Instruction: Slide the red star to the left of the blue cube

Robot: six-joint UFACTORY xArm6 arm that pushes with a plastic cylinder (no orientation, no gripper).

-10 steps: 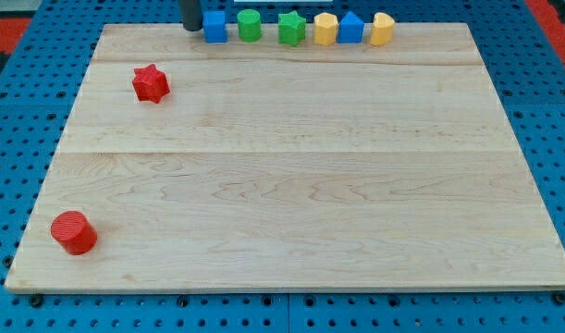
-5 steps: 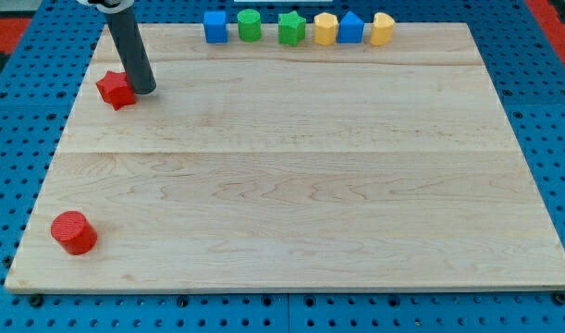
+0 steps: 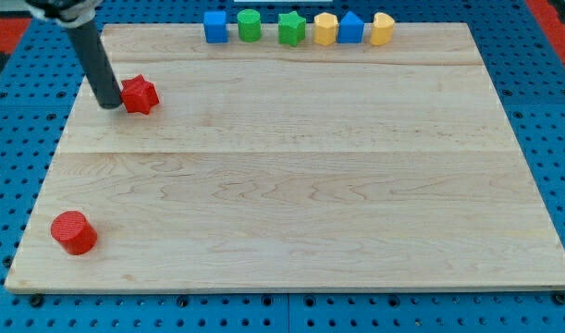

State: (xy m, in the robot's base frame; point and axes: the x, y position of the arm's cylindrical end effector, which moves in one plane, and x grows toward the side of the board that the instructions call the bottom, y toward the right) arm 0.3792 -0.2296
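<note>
The tool here is a plain dark rod, no jaws, so open or closed doesn't apply; it grips nothing. The tip point(image 3: 109, 104) sits on the tabletop point(image 3: 300, 185) at the view's upper left, touching or just beside the left side of the red star point(image 3: 140, 95). The rod leans up toward the view's top-left corner.

Red star is on the tabletop's left part, below and well left of the top row, well apart from the blue cube point(image 3: 214, 27).

Top row along the far edge, view's left to right: blue cube, green cylinder point(image 3: 250, 25), green star-like block point(image 3: 291, 29), yellow block point(image 3: 325, 29) (shape unclear, roughly hexagonal), second blue block point(image 3: 350, 28) with a peaked top, second yellow block point(image 3: 382, 29) with a rounded top. They stand near each other with small gaps.

Red cylinder point(image 3: 74, 231) sits alone near the view's bottom-left corner, well apart from everything else.
</note>
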